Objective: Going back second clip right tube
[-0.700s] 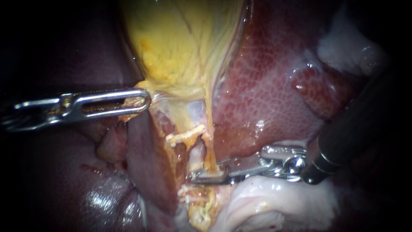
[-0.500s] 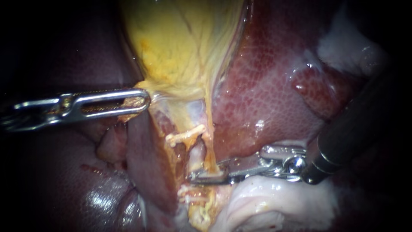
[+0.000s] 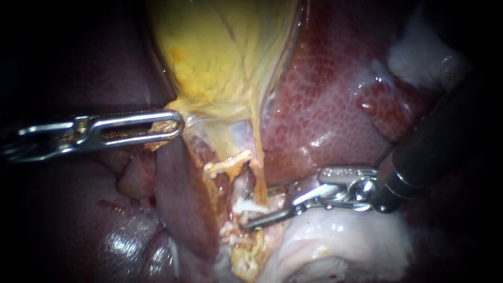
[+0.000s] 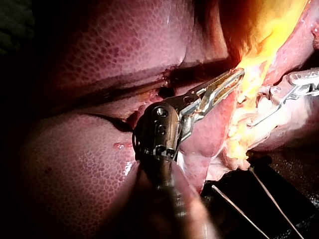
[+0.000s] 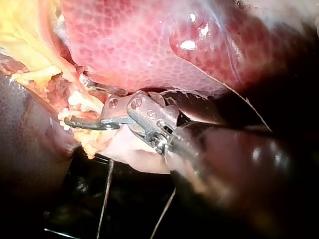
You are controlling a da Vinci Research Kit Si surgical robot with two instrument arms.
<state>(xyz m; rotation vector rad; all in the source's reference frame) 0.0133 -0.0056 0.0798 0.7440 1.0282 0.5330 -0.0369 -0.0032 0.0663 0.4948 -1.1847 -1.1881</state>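
Left instrument [image 3: 175,124] clamps the gallbladder [image 3: 220,52]; right instrument [image 3: 257,208], jaws parted beside the tube [image 3: 242,183], could snag its clip [image 3: 247,206] backing off.

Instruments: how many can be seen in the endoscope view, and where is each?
2. The left instrument grips the lower end of the gallbladder; the right instrument is at the tube below it. No other seems hidden.
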